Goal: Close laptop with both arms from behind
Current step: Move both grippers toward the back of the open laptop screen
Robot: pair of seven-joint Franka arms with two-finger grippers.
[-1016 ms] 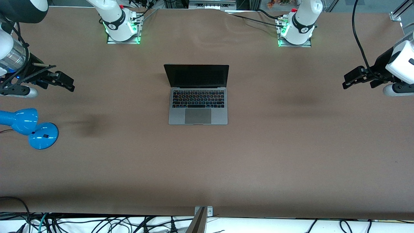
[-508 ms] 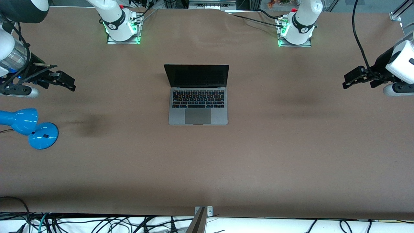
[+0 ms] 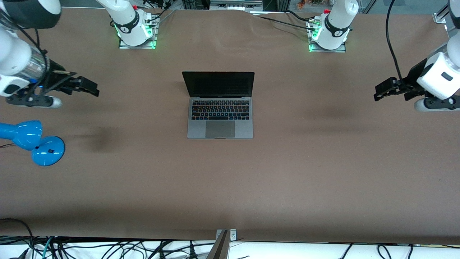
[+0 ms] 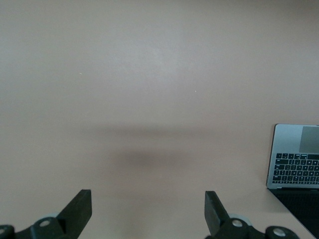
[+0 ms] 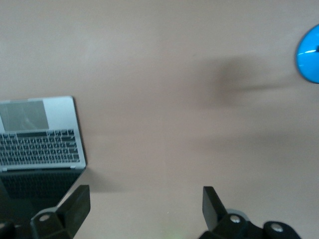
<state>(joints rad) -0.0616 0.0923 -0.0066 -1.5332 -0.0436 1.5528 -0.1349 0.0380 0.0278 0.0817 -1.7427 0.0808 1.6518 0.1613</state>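
Since a second ago we have brought both grippers in from the table's ends toward the middle: our right gripper (image 3: 90, 88) has travelled inward from the right arm's end of the table, and our left gripper (image 3: 383, 91) has edged inward from the left arm's end, while the laptop (image 3: 219, 104) has not shifted. The laptop sits open in the middle of the brown table (image 3: 287, 162), its dark screen (image 3: 218, 84) upright on the side toward our bases and its keyboard (image 3: 220, 109) and trackpad (image 3: 220, 128) lying flat on the side nearer the front camera. Both of our grippers hang in the air over bare table, well apart from the laptop on either side. In the left wrist view our left gripper's fingers (image 4: 79, 206) are spread wide with nothing between them, and a corner of the laptop (image 4: 295, 157) shows at the edge of that view. In the right wrist view our right gripper's fingers (image 5: 77, 204) are likewise spread wide and hold nothing, with the laptop (image 5: 42, 137) in sight off to one side. A blue desk lamp (image 3: 34, 142) stands at the right arm's end of the table, nearer the front camera than our right gripper, and its round blue base (image 5: 309, 54) shows in the right wrist view.
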